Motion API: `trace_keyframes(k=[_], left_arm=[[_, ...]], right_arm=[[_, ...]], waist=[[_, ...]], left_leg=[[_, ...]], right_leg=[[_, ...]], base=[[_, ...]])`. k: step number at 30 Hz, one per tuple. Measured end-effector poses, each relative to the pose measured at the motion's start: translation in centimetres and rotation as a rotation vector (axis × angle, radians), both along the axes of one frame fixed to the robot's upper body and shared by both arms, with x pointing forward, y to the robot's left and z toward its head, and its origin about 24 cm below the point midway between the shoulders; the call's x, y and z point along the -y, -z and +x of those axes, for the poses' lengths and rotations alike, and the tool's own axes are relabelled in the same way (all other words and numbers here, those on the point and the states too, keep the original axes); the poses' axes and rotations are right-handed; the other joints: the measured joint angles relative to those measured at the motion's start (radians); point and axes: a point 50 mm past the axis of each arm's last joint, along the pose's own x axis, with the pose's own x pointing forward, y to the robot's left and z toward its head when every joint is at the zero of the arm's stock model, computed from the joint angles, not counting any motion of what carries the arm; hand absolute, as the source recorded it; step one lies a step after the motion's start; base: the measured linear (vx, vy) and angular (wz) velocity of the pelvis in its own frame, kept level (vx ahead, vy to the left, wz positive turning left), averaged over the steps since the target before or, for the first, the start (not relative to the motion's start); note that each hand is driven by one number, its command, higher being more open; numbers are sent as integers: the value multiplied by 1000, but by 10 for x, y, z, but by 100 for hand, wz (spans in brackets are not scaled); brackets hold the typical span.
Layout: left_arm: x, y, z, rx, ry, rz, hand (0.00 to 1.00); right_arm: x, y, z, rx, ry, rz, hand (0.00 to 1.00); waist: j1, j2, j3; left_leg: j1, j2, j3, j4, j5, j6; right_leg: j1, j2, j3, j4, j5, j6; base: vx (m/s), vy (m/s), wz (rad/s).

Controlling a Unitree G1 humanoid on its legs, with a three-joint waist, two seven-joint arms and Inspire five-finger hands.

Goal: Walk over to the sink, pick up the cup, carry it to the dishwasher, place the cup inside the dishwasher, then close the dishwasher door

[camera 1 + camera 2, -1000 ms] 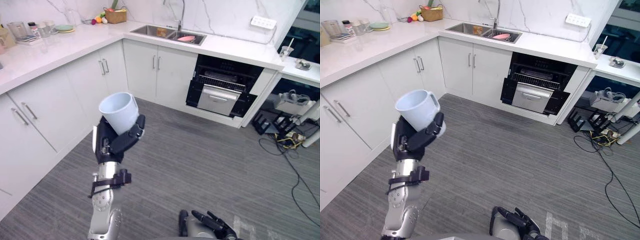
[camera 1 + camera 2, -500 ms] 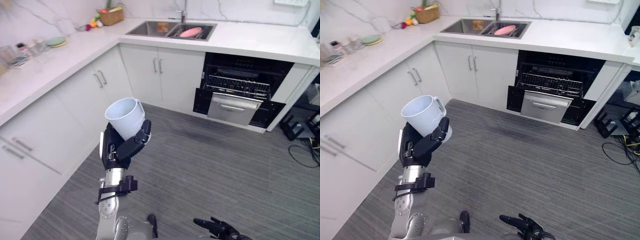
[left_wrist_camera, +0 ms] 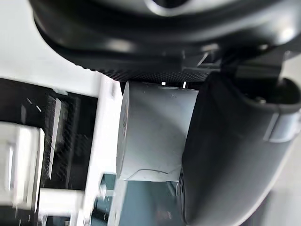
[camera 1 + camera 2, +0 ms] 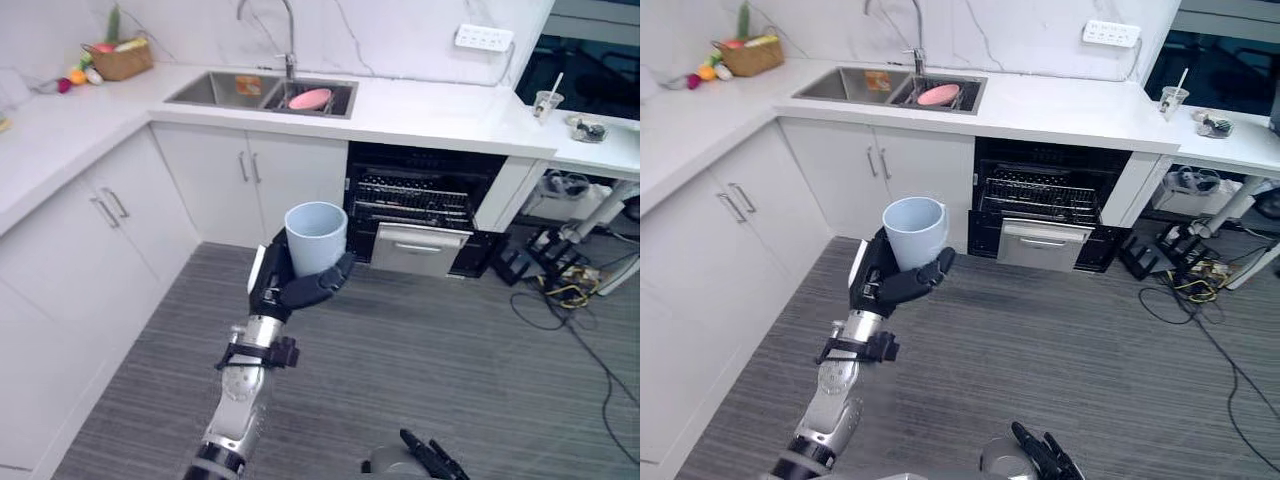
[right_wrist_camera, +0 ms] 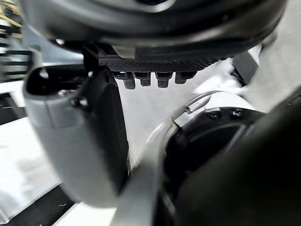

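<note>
Cup [image 4: 316, 237], pale blue and upright, gripped round its base by the robot's left hand [image 4: 287, 290], raised in front of the open dishwasher [image 4: 425, 208] but well short of it, probably for level carrying, while the right hand [image 4: 428, 462] hangs low, fingers relaxed.

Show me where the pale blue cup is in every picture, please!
Left eye view: the cup is in the middle, upright, held by the left hand, with the open dishwasher beyond it to the right.
Right eye view: left of the middle, in the same grasp.
Left wrist view: in the middle, against the hand's dark bulk.
Right wrist view: the right hand, open, holding nothing.
Shared landmark: the left hand curled round the cup.
</note>
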Motion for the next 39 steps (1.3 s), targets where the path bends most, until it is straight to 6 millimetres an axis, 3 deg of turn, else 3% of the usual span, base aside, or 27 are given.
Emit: trace_keyframes(k=[1,2,8,12,15,17,19,20,21,22,23,24,26,29,30,32,34,35,36,37,38,39], left_arm=[[-2,0,0,-12,-2,-23,0],[30,28,-38,-99,272,95,0],[29,28,-37,-99,261,96,0],[9,25,-31,-90,93,129,0],[-21,19,-26,-73,-149,116,0],[-42,15,-26,-57,-322,93,0],[-64,14,-35,-43,-547,36,0],[-69,13,-37,-39,-585,33,0],[-75,13,-38,-38,-625,35,0],[-76,13,-39,-39,-636,35,0],[-76,13,-42,-41,-652,25,0],[-76,12,-44,-37,-657,17,0],[-71,5,-50,-5,-641,12,0],[-65,-3,-52,61,-621,46,0],[-63,-5,-52,76,-609,57,0],[-62,-7,-50,86,-580,72,0],[-56,-10,-43,97,-496,103,0],[-54,-13,-41,109,-476,108,0],[-51,-18,-36,131,-435,121,0],[-51,-21,-33,142,-395,152,0],[-51,-20,-32,143,-377,170,0],[-51,-20,-32,148,-331,211,0]], right_arm=[[-4,0,-2,-14,-35,2,100],[0,-2,26,-81,-326,-8,100],[1,-2,26,-84,-331,-8,100],[-1,-2,28,-95,-330,3,100],[-1,-1,29,-100,-294,25,100],[0,0,26,-111,-252,47,100],[9,0,19,-135,-195,55,100],[9,0,18,-142,-182,51,100],[6,2,17,-154,-161,47,100],[5,2,19,-154,-153,46,100],[9,1,25,-145,-125,32,100],[11,0,30,-132,-101,24,100],[11,0,35,-118,-70,16,100],[11,0,35,-96,-40,-39,100],[12,-1,38,-89,-24,-66,100],[14,-3,42,-65,19,-101,100],[28,-12,48,7,143,-163,100],[33,-16,51,36,189,-175,100],[46,-24,55,116,279,-191,100],[55,-34,57,210,327,-237,100],[58,-39,58,253,344,-259,100],[64,-46,52,314,365,-319,100]], waist=[[14,-32,-2],[59,2,0],[60,2,-4],[56,3,-5],[57,4,-5],[60,11,-5],[78,46,-5],[78,46,-6],[78,22,-8],[85,2,-6],[104,-5,17],[105,-8,32],[106,1,32],[123,18,31],[129,18,21],[127,-4,11],[114,-11,3],[114,-11,3],[113,-12,5],[100,-20,10],[88,-22,10],[64,-28,-2]], left_leg=[[23,-13,0,-7,-24,-38],[32,-16,3,-8,-71,-49],[29,-16,7,-8,-73,-47],[30,-11,10,-8,-75,-49],[33,-5,-6,-8,-76,-50],[27,8,-23,16,-105,-68],[2,63,-36,122,-164,-87],[-14,73,-35,172,-168,-97],[-120,81,-20,356,-158,-114],[-166,80,-10,439,-152,-102],[-211,56,7,432,-190,-67],[-249,34,2,387,-188,-62],[-330,6,-78,202,-86,-90],[-335,17,-131,166,65,-121],[-325,-6,-121,196,90,-91],[-320,-42,-87,232,50,-37],[-291,-83,-57,263,-6,7],[-276,-88,-45,263,-25,15],[-226,-101,-16,241,-55,20],[-151,-118,4,190,-72,41],[-115,-124,6,160,-73,44],[-61,-125,0,107,-77,48]], right_leg=[[8,-12,18,-91,192,8],[134,-12,1,-327,263,19],[135,-11,3,-341,270,18],[136,-6,2,-342,269,18],[148,-3,-17,-346,263,12],[162,6,-34,-341,229,4],[155,40,-49,-261,164,-9],[161,41,-61,-254,144,-9],[176,15,-87,-263,132,-15],[184,-3,-93,-262,133,-19],[203,-42,-96,-259,120,-15],[218,-71,-109,-260,110,-6],[248,-119,-131,-238,61,37],[293,-142,-119,-173,-17,89],[294,-171,-98,-140,-44,109],[290,-217,-79,-94,-64,135],[263,-271,-67,7,-53,124],[251,-283,-71,47,-51,121],[198,-319,-87,199,-51,94],[114,-319,-18,437,-35,89],[75,-275,48,550,-41,123],[17,-163,118,680,-53,168]], base=[[251,-64,4],[131,-34,3],[0,0,-2],[0,0,-2],[2,-5,16],[30,-39,25],[114,-56,25],[150,-5,59],[98,9,63],[119,-3,56],[114,4,30],[144,49,36],[196,144,33],[301,265,-14],[379,347,-45],[320,282,-30],[380,305,-20],[262,219,-45],[367,287,-63],[287,191,-58],[289,156,-27],[352,63,-3]])
